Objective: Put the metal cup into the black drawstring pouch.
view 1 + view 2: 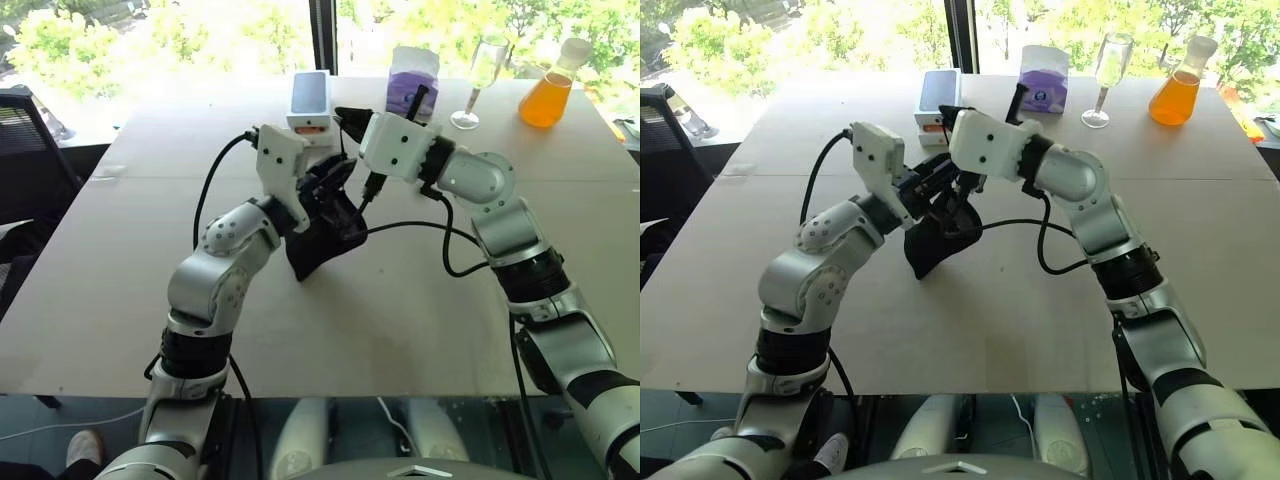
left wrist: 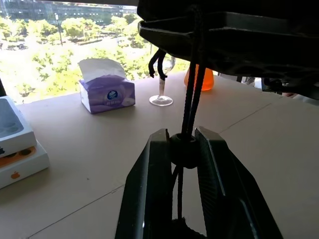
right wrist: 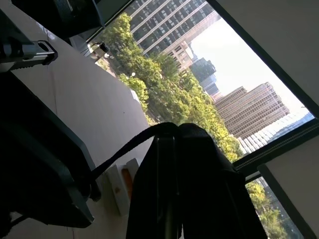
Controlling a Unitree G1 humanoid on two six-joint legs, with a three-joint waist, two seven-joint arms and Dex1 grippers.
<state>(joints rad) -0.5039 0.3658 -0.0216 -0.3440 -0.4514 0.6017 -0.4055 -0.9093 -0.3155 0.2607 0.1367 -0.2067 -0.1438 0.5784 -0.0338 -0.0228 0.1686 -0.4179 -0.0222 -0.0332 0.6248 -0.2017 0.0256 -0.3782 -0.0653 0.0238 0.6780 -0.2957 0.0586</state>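
Both arms hold the black pouch (image 1: pixel 325 235) up just above the table (image 1: pixel 120 300). The left gripper (image 2: pixel 183 149) pinches the round bead (image 2: pixel 183 148) on the pouch's cord (image 2: pixel 192 94). The right gripper (image 3: pixel 177 144) is squeezed tight on the cord too. The cup is hidden from me.

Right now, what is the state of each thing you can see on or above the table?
black drawstring pouch: lifted, hanging between both tools.
cord stopper: pinched between the left tool's fingers.
left tool: shut on the stopper.
right tool: shut on the cord.
wine glass: upright, looks empty.
orange flask: upright, holding orange liquid.
tissue box: open, tissue sticking out.
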